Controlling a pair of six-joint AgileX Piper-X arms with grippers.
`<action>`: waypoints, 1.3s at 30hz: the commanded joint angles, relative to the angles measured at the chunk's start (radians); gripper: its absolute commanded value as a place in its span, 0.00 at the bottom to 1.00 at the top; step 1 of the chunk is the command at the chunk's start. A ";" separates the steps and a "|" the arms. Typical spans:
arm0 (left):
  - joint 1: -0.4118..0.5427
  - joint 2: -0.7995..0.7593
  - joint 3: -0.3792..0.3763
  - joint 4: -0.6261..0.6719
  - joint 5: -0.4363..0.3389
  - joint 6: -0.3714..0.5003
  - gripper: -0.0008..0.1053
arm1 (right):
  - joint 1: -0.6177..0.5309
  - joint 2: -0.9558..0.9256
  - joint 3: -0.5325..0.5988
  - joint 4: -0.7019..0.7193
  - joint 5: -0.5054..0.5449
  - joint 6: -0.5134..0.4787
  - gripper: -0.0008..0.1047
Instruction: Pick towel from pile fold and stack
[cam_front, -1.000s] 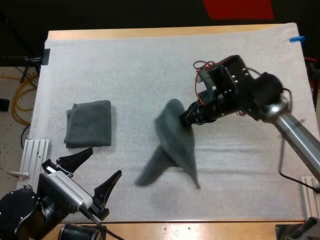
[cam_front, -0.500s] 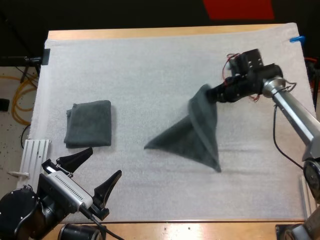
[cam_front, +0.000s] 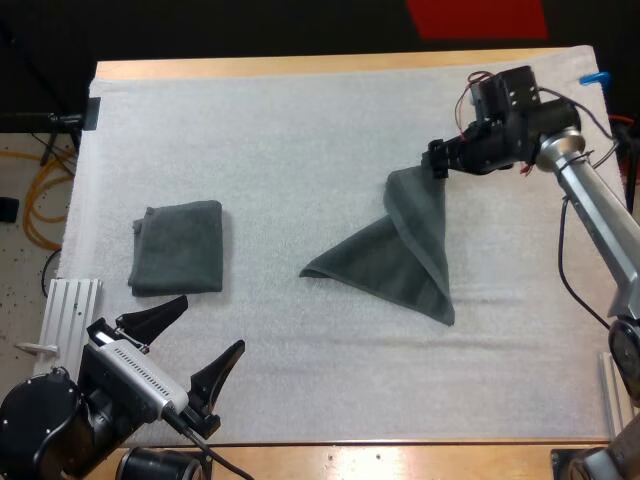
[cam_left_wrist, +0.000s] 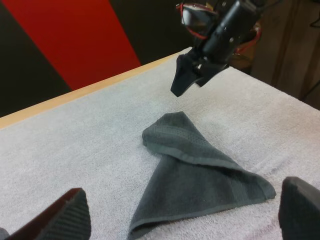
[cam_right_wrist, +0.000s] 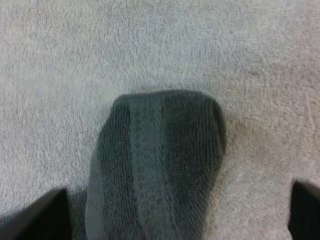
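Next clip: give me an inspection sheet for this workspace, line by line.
Surface: white textured mat lying flat on a wooden table.
Job's things: folded dark grey-green towel at the mat's left; loose dark grey-green towel lying in a rough triangle right of centre.
Clutter: nothing seen.
Grippers: left claw open, by the mat's near edge, apart from both towels; right claw open, just above the loose towel's far tip, not touching it.
Cables: yellow cables on the floor left of the table.
Surroundings: speckled floor at the left.
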 joint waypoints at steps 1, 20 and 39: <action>-0.003 0.003 -0.001 -0.007 0.000 -0.011 0.70 | -0.001 -0.038 -0.016 0.053 0.005 -0.016 0.81; -0.003 0.003 -0.001 -0.007 0.000 -0.007 0.70 | 0.078 -0.727 0.440 0.232 0.003 0.117 0.67; -0.003 0.003 -0.001 0.054 0.000 -0.007 0.70 | 0.078 -0.613 0.965 -0.352 -0.189 0.338 0.67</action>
